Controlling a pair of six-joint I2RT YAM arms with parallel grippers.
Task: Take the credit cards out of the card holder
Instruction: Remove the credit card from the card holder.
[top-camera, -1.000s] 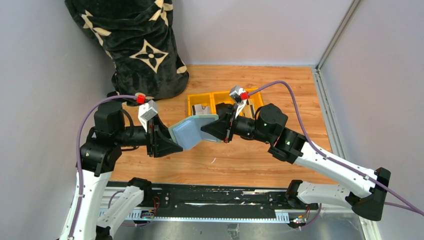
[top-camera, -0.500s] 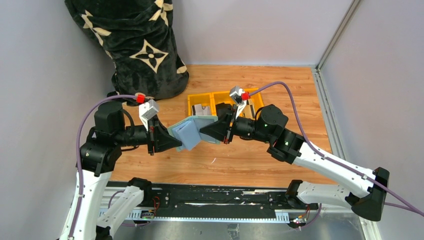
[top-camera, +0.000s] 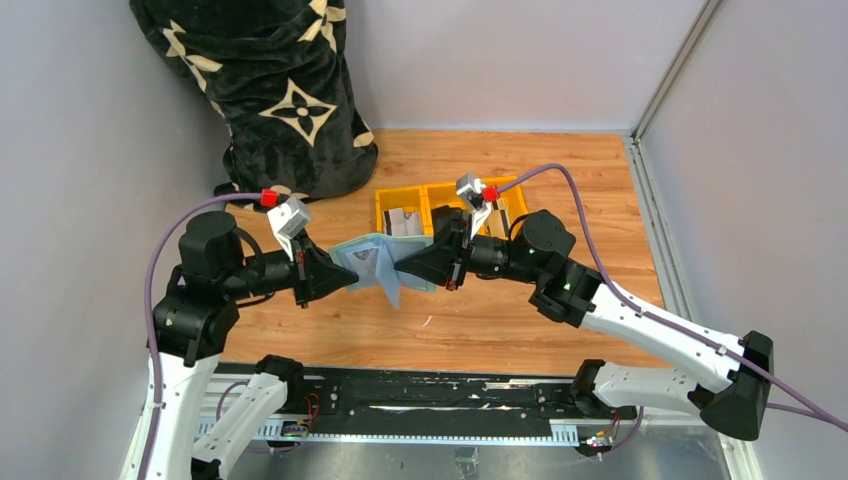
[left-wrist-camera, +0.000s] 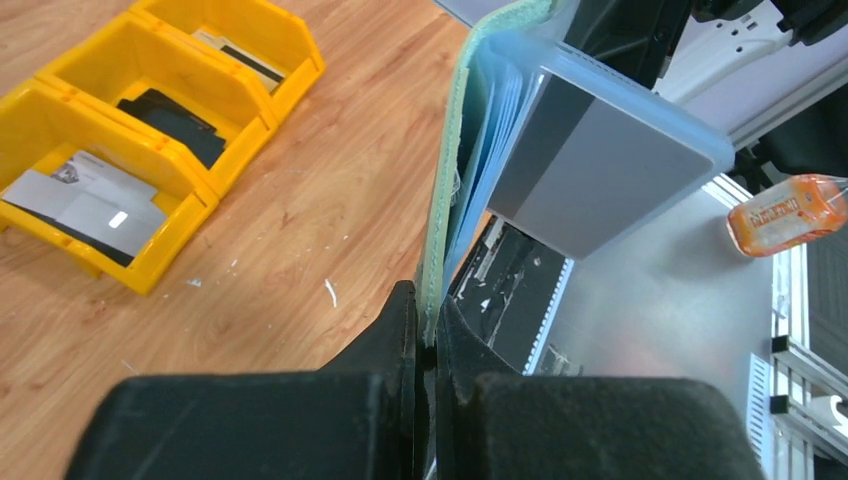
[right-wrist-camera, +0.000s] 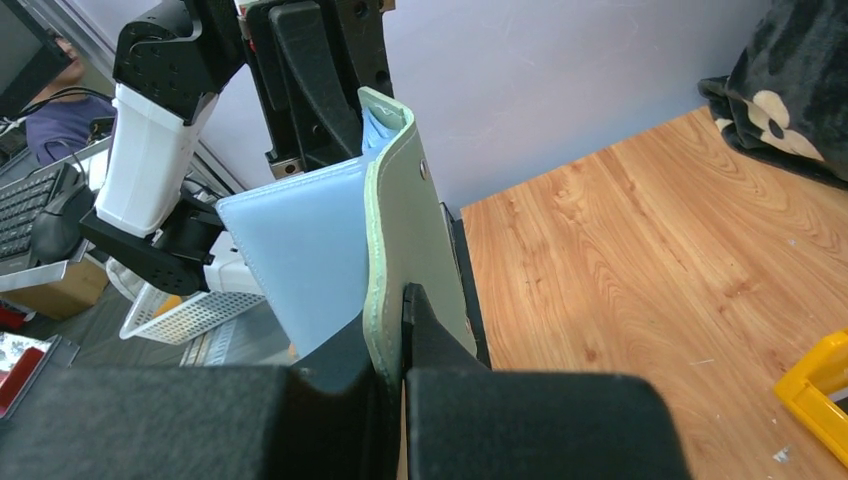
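The sage-green card holder (top-camera: 372, 259) hangs open like a book above the table, held between both arms. My left gripper (top-camera: 342, 273) is shut on the edge of one green cover (left-wrist-camera: 438, 210). My right gripper (top-camera: 407, 267) is shut on the other cover (right-wrist-camera: 412, 225). Pale blue and clear sleeves (right-wrist-camera: 300, 250) fan out between the covers. In the left wrist view a grey credit card (left-wrist-camera: 610, 165) with a dark stripe sits in the outermost sleeve. Another pale card (left-wrist-camera: 85, 195) lies in the nearest compartment of the yellow tray.
The yellow three-compartment tray (top-camera: 383, 203) stands on the wooden table just behind the grippers; its middle compartment holds a black item (left-wrist-camera: 172, 112). A black patterned blanket (top-camera: 270, 90) is bundled at the back left. Grey walls close in the table.
My left gripper has closed on the holder's cover. The holder is still open, its sleeves now parted and hanging down. The right gripper stays shut on its cover.
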